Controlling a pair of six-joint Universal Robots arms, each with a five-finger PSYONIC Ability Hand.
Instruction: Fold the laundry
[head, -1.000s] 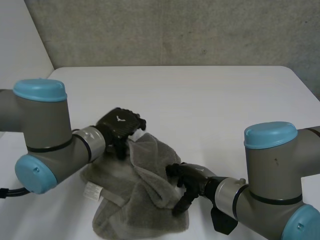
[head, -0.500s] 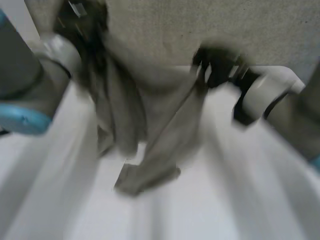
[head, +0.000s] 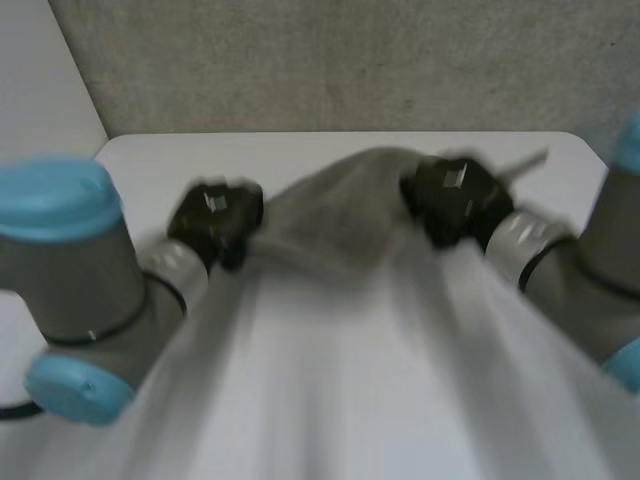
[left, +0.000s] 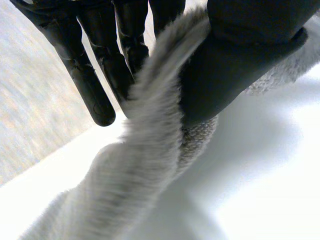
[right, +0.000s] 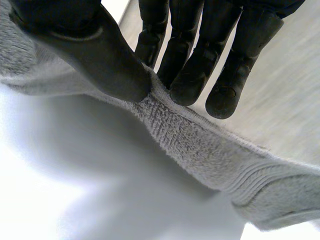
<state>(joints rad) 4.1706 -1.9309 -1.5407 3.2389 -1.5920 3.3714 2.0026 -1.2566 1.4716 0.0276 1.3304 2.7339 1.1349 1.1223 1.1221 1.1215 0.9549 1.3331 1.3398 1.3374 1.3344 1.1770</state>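
A grey towel (head: 345, 210) is stretched between my two hands above the white table (head: 300, 150). My left hand (head: 215, 218) pinches one end of the towel's upper edge. In the left wrist view the thumb (left: 235, 65) presses the towel (left: 150, 150) against the fingers (left: 100, 65). My right hand (head: 450, 198) holds the other end of that edge. In the right wrist view its thumb (right: 95, 55) and fingers (right: 200, 60) pinch the hem of the towel (right: 200, 145). The rest of the cloth billows away from me from that edge.
A grey wall (head: 330, 60) stands behind the far edge of the table. My left arm (head: 80, 280) and right arm (head: 590, 270) flank the towel near the table's front.
A second ago the towel lay crumpled on the table with both hands open on it. Both hands have since shut on it, lifted it and spread it apart.
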